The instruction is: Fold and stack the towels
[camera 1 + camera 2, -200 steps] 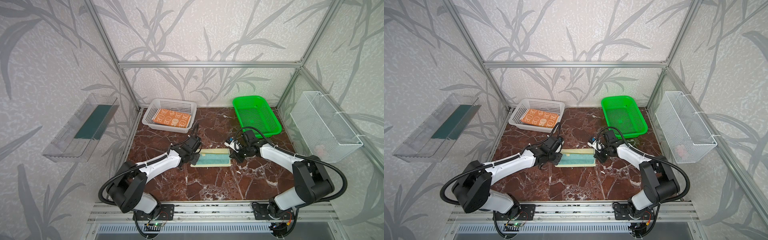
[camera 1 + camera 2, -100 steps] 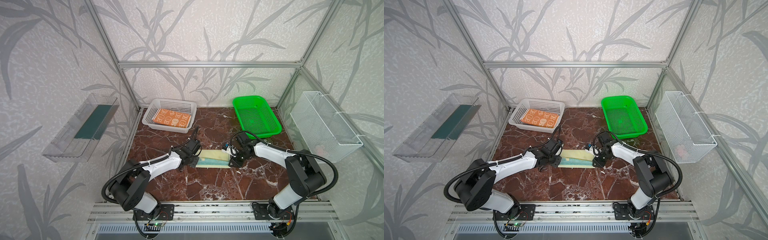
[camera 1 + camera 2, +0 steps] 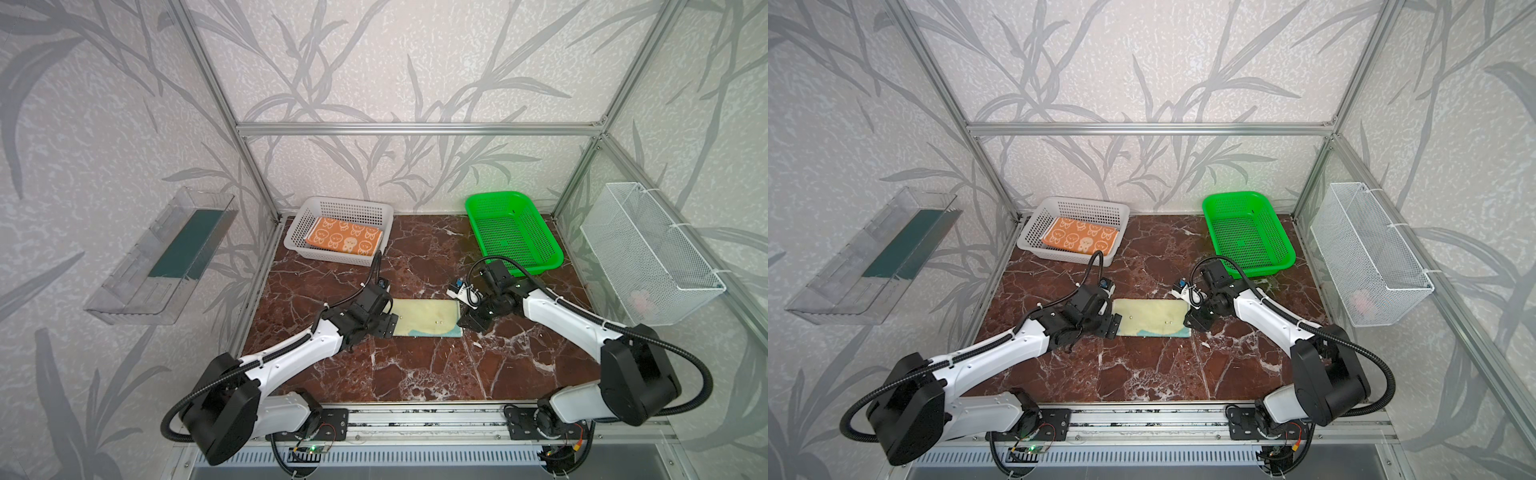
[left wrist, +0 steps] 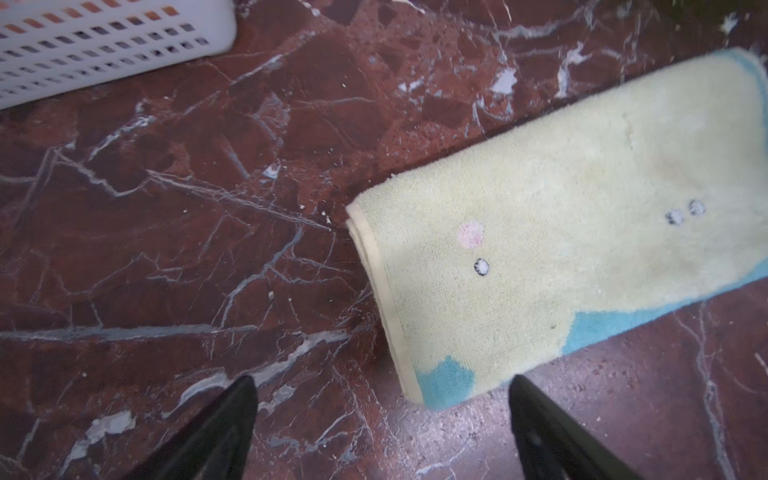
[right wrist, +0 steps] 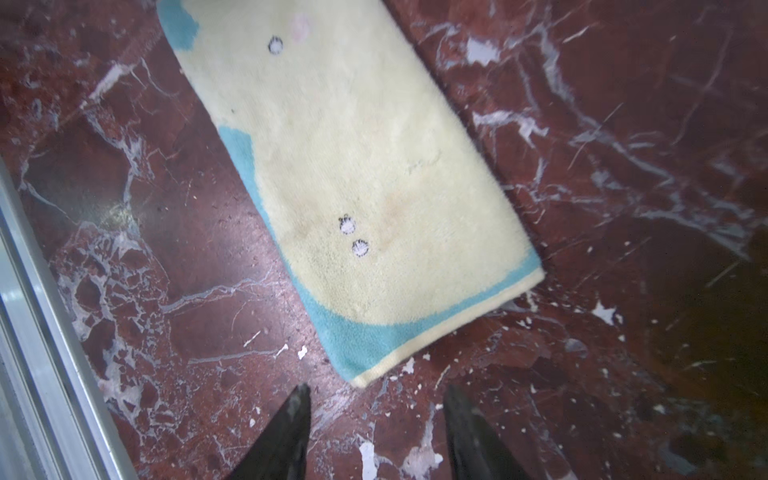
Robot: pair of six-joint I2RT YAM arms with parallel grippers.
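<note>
A pale-yellow, blue-edged towel (image 3: pixel 424 316) lay folded at mid worktop (image 3: pixel 415 365); an orange rabbit-print towel (image 3: pixel 344 241) lay folded in the far-left white basket (image 3: pixel 328 254).

The white-and-black left arm (image 3: pixel 291 357) is rising from its base at 7 o'clock in both top views and is pointing toward 2 o'clock, with its forearm lying low and nearly level. Its black parallel-jaw left gripper (image 3: pixel 388 324) (image 3: pixel 1115 326) is facing 3 o'clock with the jaws standing wide apart and holding nothing, as the left wrist view (image 4: pixel 382 380) is showing. The white-and-black right arm (image 3: pixel 569 320) is rising from 5 o'clock and is pointing toward 10 o'clock. Its black parallel-jaw right gripper (image 3: pixel 467 322) (image 3: pixel 1194 322) is angling downward, jaws parted less widely and gripping nothing (image 5: pixel 377 390). The two grippers are facing each other, well apart.
</note>
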